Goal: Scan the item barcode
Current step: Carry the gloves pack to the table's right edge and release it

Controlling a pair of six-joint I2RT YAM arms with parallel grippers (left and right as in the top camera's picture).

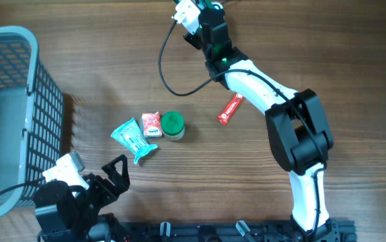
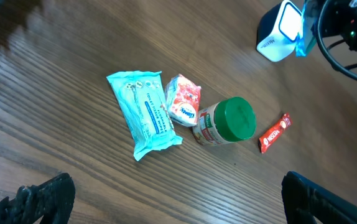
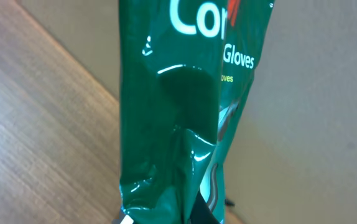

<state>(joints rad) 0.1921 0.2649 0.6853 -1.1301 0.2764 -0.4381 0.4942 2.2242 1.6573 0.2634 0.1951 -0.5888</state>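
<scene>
On a wooden table (image 1: 327,60), the right gripper (image 1: 210,17) reaches to the far edge, its fingers clamped on the lower end of a glossy green packet (image 3: 185,124) printed with the word "Gloves". The packet stands upright off the table, right beside a white scanner (image 2: 281,28) that gives off a blue glow. The left gripper (image 1: 112,175) hangs near the front left corner with its two dark fingers (image 2: 41,196) spread wide apart and nothing between them. In the middle of the table four things lie in a loose row. A teal wipes pack (image 1: 132,139) comes first. A small red-and-white pouch (image 1: 151,124) touches its far side. A jar with a green lid (image 1: 173,125) sits against the pouch. A red snack bar (image 1: 230,109) lies a little apart towards the right. A grey mesh basket (image 1: 42,114) fills the left edge of the table.
</scene>
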